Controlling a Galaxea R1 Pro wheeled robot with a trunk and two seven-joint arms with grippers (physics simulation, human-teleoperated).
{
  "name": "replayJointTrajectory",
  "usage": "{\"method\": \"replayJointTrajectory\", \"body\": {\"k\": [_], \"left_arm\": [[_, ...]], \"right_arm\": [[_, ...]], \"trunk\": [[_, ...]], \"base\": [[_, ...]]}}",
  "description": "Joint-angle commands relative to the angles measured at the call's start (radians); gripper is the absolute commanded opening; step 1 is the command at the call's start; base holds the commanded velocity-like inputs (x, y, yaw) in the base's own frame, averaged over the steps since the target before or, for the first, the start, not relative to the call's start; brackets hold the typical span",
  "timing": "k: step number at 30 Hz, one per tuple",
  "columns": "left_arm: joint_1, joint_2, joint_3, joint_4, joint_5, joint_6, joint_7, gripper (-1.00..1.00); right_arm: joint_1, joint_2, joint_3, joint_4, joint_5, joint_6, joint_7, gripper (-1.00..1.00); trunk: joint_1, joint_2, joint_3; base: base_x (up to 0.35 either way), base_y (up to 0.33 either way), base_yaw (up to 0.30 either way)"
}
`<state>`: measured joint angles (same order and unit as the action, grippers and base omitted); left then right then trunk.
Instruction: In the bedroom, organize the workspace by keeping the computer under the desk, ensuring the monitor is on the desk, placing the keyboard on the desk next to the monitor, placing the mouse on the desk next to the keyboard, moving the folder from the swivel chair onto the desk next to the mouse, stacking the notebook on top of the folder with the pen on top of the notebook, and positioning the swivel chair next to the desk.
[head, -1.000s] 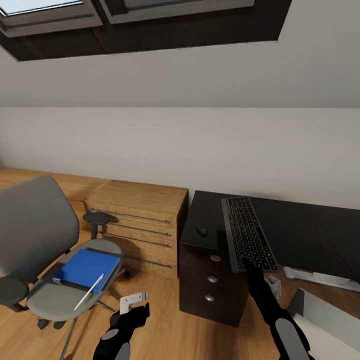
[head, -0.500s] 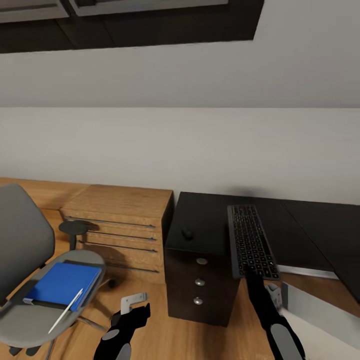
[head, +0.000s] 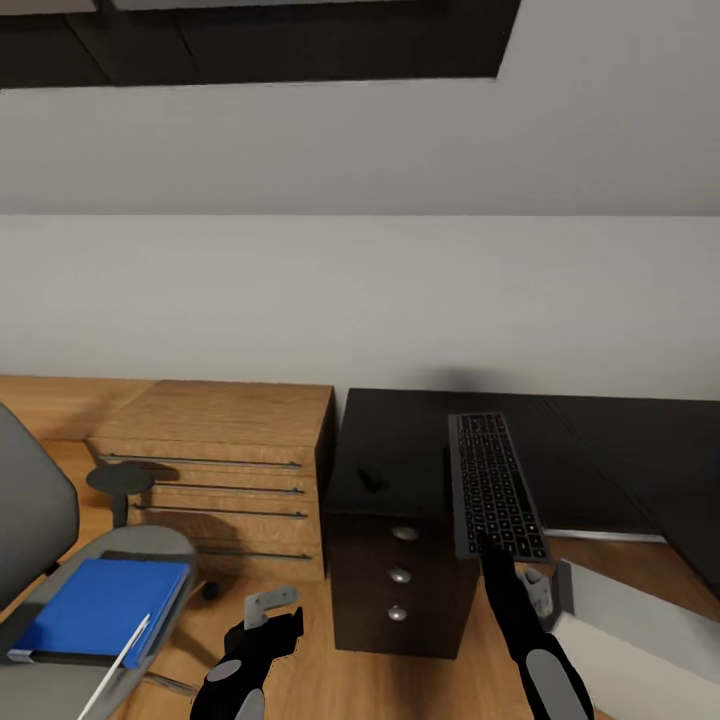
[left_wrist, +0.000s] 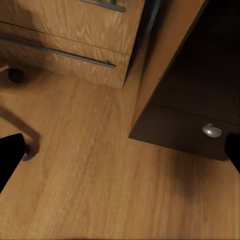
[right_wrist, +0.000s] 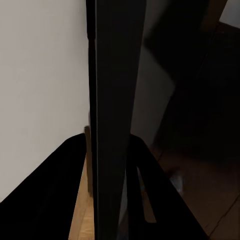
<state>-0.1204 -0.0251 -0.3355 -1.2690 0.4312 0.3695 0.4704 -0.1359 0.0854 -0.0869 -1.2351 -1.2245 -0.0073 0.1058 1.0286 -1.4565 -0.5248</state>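
A dark keyboard (head: 493, 483) hovers lengthwise over the black desk (head: 400, 435), its near end pinched in my right gripper (head: 497, 550). The right wrist view shows the keyboard (right_wrist: 112, 90) edge-on between the shut fingers (right_wrist: 70, 180). A small black mouse (head: 372, 478) lies on the desk to the keyboard's left. At far left the grey swivel chair (head: 35, 510) carries a blue folder (head: 100, 603) with a white pen (head: 115, 660) across it. My left gripper (head: 272, 618) hangs open above the wooden floor, nothing between its fingers (left_wrist: 10, 160).
A wooden drawer unit (head: 215, 465) stands against the wall, between the chair and the desk's dark drawer pedestal (head: 400, 585). A pale grey box (head: 635, 640) sits low at the right beside the desk. Wooden floor (left_wrist: 90, 185) lies open below my left gripper.
The whole view has swung right and moved closer to the wall, so chair and drawers slid left in the picture. My right gripper still holds the keyboard over the desk. The left gripper is unchanged.
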Motion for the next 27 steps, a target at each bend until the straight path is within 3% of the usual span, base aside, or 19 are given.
{"method": "replayJointTrajectory", "body": {"k": [1,3,4,8,27], "left_arm": [[-0.001,0.001,-0.002,-0.001,0.009,0.002,0.008,1.00],[-0.001,0.001,-0.002,-0.001,0.009,0.002,0.008,1.00],[-0.001,0.001,-0.002,-0.001,0.009,0.002,0.008,1.00],[-0.001,0.001,-0.002,0.000,0.009,0.002,0.008,1.00],[-0.001,0.001,-0.001,-0.007,0.013,0.002,0.009,1.00]], "right_arm": [[-0.001,0.001,-0.001,0.001,-0.010,0.000,0.005,-1.00],[-0.001,-0.003,0.005,0.003,-0.010,0.005,0.005,-1.00],[-0.001,-0.005,0.037,0.003,-0.010,0.010,0.004,-1.00],[-0.001,-0.006,0.068,0.003,-0.010,0.010,0.004,-1.00],[-0.001,-0.001,0.072,0.007,-0.021,0.010,0.003,-1.00]], "trunk": [[0.000,-0.001,-0.001],[0.000,-0.001,-0.001],[0.000,-0.001,-0.001],[0.000,-0.001,-0.001],[0.000,-0.001,-0.001]], "base": [[0.167,0.299,-0.013],[0.169,0.300,-0.007],[0.177,0.300,-0.002],[0.129,0.209,-0.001],[0.006,0.009,0.000]]}}
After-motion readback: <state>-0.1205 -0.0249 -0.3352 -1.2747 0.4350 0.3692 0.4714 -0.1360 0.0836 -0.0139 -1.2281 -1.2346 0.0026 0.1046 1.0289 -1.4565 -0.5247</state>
